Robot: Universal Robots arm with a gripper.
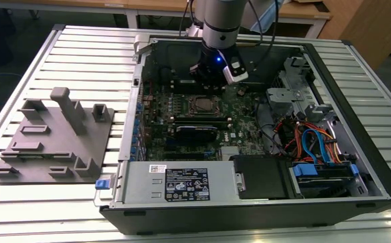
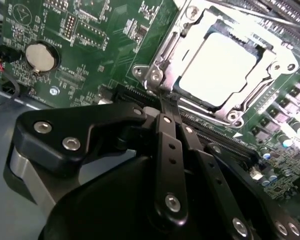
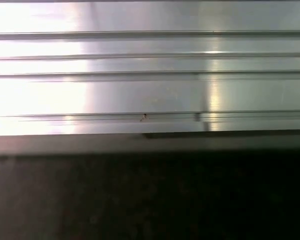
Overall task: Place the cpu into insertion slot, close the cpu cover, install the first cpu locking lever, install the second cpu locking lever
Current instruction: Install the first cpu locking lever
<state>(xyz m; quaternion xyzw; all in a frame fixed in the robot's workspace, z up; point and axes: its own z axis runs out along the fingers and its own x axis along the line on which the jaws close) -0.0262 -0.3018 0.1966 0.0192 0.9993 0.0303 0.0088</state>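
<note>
Beside the silver-rimmed square black insertion slot [image 2: 217, 70], flat silver-grey square cpu [image 2: 217, 67] seated, my end effector [image 2: 166, 111] sits closed, empty.

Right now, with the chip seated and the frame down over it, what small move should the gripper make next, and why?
Probably a short sideways push on the lever. In the second wrist view the cpu sits in the insertion slot with the cpu cover lying flat over its edges, and the gripper, fingers together, points at the thin locking lever by the cover's corner. The lever does not look latched, though I cannot be sure.
</note>
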